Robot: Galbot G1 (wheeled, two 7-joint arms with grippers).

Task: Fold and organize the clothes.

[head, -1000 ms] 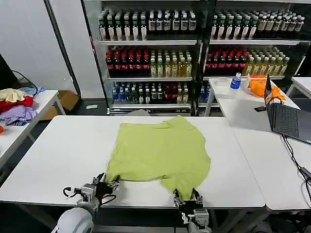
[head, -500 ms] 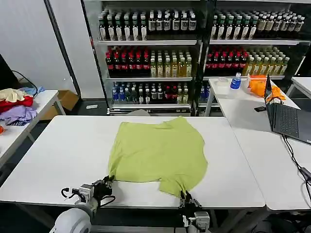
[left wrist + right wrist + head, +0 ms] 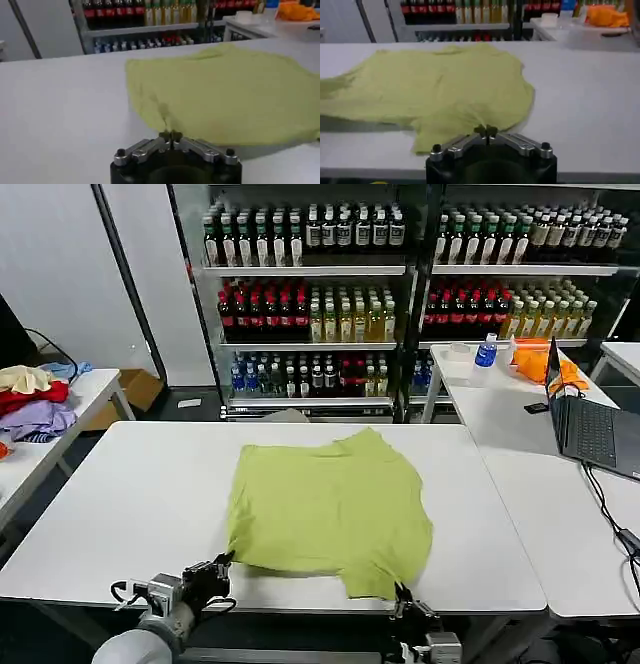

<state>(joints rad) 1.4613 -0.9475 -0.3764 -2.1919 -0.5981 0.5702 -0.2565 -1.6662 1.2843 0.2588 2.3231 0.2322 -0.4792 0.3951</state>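
Note:
The lime T-shirt [image 3: 330, 504] lies spread out on the white table [image 3: 130, 494], plain side up, its hem toward the left. My left gripper [image 3: 218, 567] is at the shirt's near left corner, by the table's front edge. Its fingertips are shut on a pinch of that T-shirt [image 3: 225, 95], and a crease runs from the cloth into the left gripper [image 3: 170, 134]. At the near right corner my right gripper [image 3: 404, 596] is shut on the near sleeve. Here the T-shirt [image 3: 440, 85] puckers toward the closed jaws of the right gripper [image 3: 486, 130].
An open laptop [image 3: 590, 429], an orange cloth [image 3: 535, 359] and a water bottle [image 3: 485, 350] sit on the right-hand table, with a cable [image 3: 610, 514] trailing off it. A heap of red, purple and cream garments [image 3: 30, 399] lies on the left table. Drink shelves [image 3: 400, 294] stand behind.
Both grippers have drawn back toward the table's near edge, the right one also shifting rightward. The shirt's near side has moved with them and is lifted off the table.

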